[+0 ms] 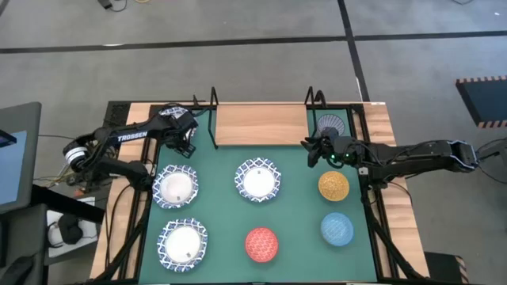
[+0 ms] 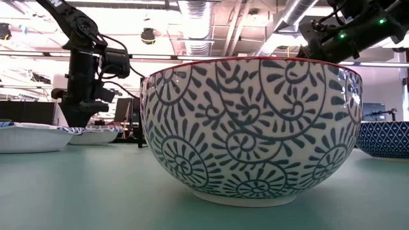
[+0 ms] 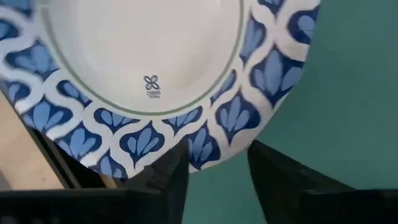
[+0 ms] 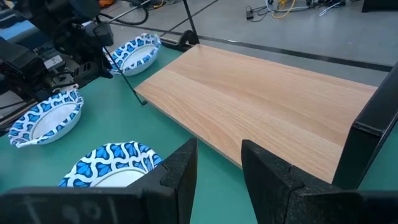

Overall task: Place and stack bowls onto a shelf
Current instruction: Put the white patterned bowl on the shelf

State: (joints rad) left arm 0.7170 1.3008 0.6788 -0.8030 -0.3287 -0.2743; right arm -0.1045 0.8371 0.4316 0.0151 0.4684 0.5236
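The shelf is a light wooden board at the table's far side, with black posts at its ends. My left gripper hangs open beside the shelf's left post, over a white bowl with a blue rim. Three more white bowls sit on the green mat. My right gripper is open and empty at the shelf's right end, pointing left. The grey-blue bowl stands just behind it. The yellow-orange, light blue and red bowls stand on the mat. My left gripper comes at the white bowl from above, and the bowl's rim edge juts into the gap between the open fingers. One finger overlaps the rim in the picture. I cannot tell whether it touches.
The shelf's black wire frame runs right beside the bowl under my left gripper. The shelf board carries nothing. The red bowl's patterned outside fills the low view. Free mat lies between the middle white bowl and the yellow-orange bowl.
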